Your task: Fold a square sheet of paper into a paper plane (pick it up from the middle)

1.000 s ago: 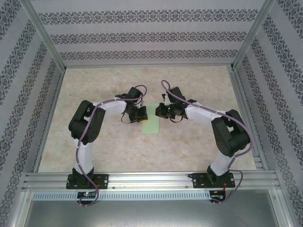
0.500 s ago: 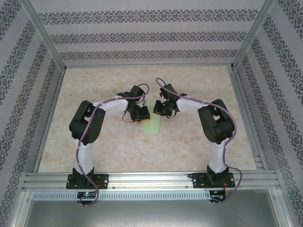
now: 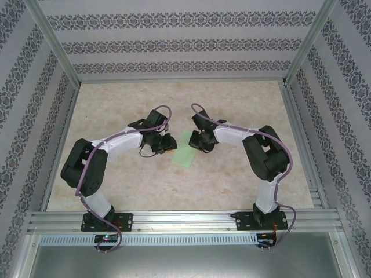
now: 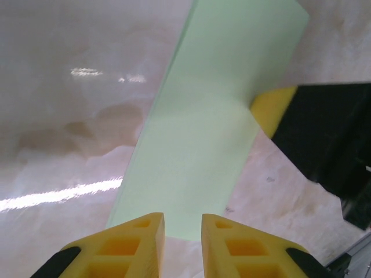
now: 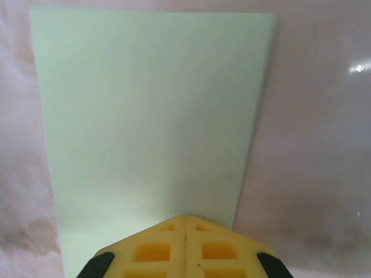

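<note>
The pale green sheet of paper [image 3: 186, 155] lies flat on the table as a long, narrow rectangle, slightly skewed. My left gripper [image 3: 167, 145] sits at its left side. In the left wrist view the left gripper [image 4: 183, 223] is open by a narrow gap, with nothing between its fingers and the paper's [image 4: 208, 133] near edge just ahead of the tips. My right gripper [image 3: 200, 141] is at the paper's far right end. In the right wrist view the right gripper [image 5: 185, 220] is shut, tips together over the paper [image 5: 151, 116]. A right fingertip [image 4: 272, 107] rests at the paper's edge.
The beige table [image 3: 139, 179] is ringed by a metal frame [image 3: 179, 219] and patterned walls. Both arms reach inward from the near edge, elbows out to the sides.
My left gripper has opened a little and drawn back left off the paper, its elbow swinging outward. The right gripper moved in onto the paper. The paper now lies more skewed.
</note>
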You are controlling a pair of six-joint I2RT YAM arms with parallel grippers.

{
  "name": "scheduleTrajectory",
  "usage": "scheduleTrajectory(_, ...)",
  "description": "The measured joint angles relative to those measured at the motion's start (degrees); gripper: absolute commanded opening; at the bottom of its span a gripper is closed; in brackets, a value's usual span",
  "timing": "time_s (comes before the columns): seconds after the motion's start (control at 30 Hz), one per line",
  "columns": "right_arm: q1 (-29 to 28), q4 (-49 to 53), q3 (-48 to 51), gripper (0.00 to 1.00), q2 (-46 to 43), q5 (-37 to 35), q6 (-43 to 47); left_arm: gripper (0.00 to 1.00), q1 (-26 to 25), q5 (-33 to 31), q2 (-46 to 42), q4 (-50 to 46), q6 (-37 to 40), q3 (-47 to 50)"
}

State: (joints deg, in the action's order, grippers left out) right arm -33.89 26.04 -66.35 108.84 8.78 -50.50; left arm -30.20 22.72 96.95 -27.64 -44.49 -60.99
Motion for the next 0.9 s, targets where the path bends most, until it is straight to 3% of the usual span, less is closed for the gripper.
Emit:
scheduleTrajectory(0.37, -8.24, -4.48, 7.06, 0.0, -5.46, -0.13, -12.02, 0.25, 0.0, -1.2, -8.9, 3.34, -1.97, 10.95)
scheduleTrajectory(0.9, -7.96, -5.09, 0.79, 0.0, 0.17, 2.64, -9.18, 0.23, 0.0, -0.55, -10.75, 5.57, -4.7, 13.33)
